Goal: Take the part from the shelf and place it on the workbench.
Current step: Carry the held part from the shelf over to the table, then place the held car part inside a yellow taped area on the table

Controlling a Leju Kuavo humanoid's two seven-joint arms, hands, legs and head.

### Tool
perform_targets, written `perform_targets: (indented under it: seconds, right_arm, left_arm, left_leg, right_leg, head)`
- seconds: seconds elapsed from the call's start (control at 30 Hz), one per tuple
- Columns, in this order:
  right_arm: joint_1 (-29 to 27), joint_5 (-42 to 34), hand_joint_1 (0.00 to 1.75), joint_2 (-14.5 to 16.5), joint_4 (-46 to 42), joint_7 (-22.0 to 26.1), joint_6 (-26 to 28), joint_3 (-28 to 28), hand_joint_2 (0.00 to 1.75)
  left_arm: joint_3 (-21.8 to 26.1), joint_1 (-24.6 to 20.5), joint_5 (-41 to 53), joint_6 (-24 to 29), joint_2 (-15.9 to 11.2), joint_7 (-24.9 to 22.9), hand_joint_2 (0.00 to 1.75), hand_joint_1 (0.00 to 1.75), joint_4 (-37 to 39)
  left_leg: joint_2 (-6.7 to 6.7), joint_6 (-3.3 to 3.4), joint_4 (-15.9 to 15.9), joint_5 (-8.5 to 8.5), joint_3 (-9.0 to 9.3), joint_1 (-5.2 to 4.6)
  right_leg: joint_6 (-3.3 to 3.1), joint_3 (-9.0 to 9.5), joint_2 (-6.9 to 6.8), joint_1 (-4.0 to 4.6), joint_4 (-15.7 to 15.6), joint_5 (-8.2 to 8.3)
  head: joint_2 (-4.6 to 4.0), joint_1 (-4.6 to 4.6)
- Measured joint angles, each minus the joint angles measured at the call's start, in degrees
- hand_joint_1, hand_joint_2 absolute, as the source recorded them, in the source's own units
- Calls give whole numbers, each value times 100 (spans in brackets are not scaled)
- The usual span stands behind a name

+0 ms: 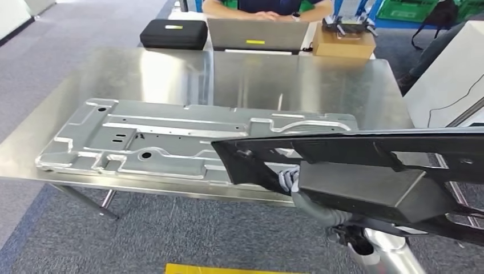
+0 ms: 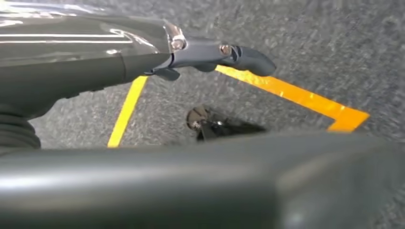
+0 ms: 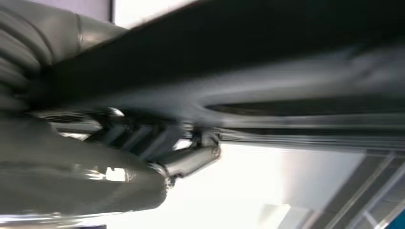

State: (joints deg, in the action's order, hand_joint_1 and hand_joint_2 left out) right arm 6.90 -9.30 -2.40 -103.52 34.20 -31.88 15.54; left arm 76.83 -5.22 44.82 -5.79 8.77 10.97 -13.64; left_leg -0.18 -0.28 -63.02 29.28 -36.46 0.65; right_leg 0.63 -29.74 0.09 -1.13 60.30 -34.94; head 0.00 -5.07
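Grey carpet room, steel workbench (image 1: pixel 342 85) ahead with a person seated at its far side. Black part (image 1: pixel 365 157), long moulded plastic piece, is up in the air at the near right, its left tip hanging over the near right edge of the bench, not resting on it. Right hand (image 3: pixel 157 152) is under the part, fingers curled up against its underside, holding it from below; grip detail is blurred. Left hand (image 2: pixel 215 55) hangs over the carpet and yellow floor tape (image 2: pixel 291 93), fingers loosely extended, nothing in it.

Step in hand looks like the carry: part off the shelf, not yet set down. Next move calls for bringing it further left and farther in over the bench, then lowering flat. A big stamped metal panel (image 1: pixel 171 142) already takes up the near left of the bench, so the part likely has to land on it or on the bare steel beyond. Laptop (image 1: pixel 257 35), black case (image 1: pixel 173 33) and cardboard box (image 1: pixel 342 44) sit along the far edge.
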Motion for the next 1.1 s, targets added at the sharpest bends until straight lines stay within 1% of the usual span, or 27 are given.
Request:
perform_targets:
  seconds: [0.07, 0.1, 0.2, 0.3, 0.37, 0.47, 0.63, 0.73, 0.87, 0.97, 1.1]
  right_arm:
    - [124, 125, 175, 8, -78, -58, 74, -42, 175]
    - [214, 196, 175, 11, -97, -101, 118, -51, 175]
    - [542, 357, 175, 32, -95, -236, 243, -50, 175]
    - [862, 541, 175, 52, 17, -376, 446, -30, 175]
    - [1110, 712, 175, 59, 182, -467, 657, -10, 175]
    - [1574, 921, 175, 74, 570, -615, 932, 14, 175]
    - [2425, 1249, 175, 150, 1455, -907, 1272, 46, 175]
    - [2833, 1383, 175, 201, 1945, -1011, 1394, 74, 175]
    - [3271, 1605, 175, 276, 2589, -1174, 1544, 126, 175]
    - [3518, 1928, 175, 328, 3068, -1219, 1747, 190, 175]
    - [3675, 2592, 175, 381, 3564, -1268, 2229, 336, 175]
  left_arm:
    - [-36, 1, 36, 2, -1, 1, 175, 0, 0]
    - [-57, 2, 54, 2, -1, 2, 175, 0, 0]
    - [-104, -15, 104, -1, -4, 1, 175, 0, 0]
    - [-149, -36, 178, -12, -5, -3, 175, 0, 0]
    - [-197, -46, 233, -27, -5, -3, 175, 0, 0]
    - [-261, -55, 313, -66, -5, 0, 175, 0, 0]
    - [-391, -69, 457, -172, -5, 48, 175, 0, 0]
    - [-452, -72, 508, -198, -5, 62, 175, 0, 0]
    - [-521, -78, 557, -199, -4, 48, 175, 0, 0]
    - [-532, -79, 560, -199, -3, 36, 175, 0, 0]
    - [-536, -79, 557, -199, 2, 36, 175, 0, 0]
  left_leg:
    - [-3, 9, 103, 56, 27, -4]
    - [-5, 4, 117, 67, 32, -1]
    - [-7, 30, 119, 84, 43, -7]
    - [-5, 49, 118, 97, 55, -11]
    - [-5, 52, 117, 97, 59, -13]
    - [-5, 58, 115, 94, 65, -14]
    - [-5, 65, 118, 83, 83, -5]
    - [-6, 64, 121, 82, 88, 2]
    - [-6, 64, 124, 82, 88, 6]
    - [-6, 63, 128, 83, 87, 7]
    - [-6, 63, 129, 83, 87, 7]
  right_leg:
    - [4, -15, 7, 7, -5, 2]
    - [-4, -9, 6, 8, -19, 2]
    - [-4, 34, 2, 8, -80, 5]
    - [13, 58, 3, 8, -109, 8]
    - [38, 61, 3, 7, -113, 14]
    - [71, 63, 3, 7, -115, 20]
    - [76, 74, 0, 17, -113, 23]
    - [75, 79, -1, 24, -111, 22]
    - [75, 77, -1, 29, -110, 21]
    - [75, 75, -1, 30, -109, 20]
    - [74, 74, -2, 30, -110, 20]
  head:
    - [0, 8]
    - [0, 14]
    - [0, 23]
    - [0, 22]
    - [0, 22]
    - [0, 22]
    - [0, 22]
    - [0, 22]
    - [0, 22]
    - [0, 22]
    - [0, 22]
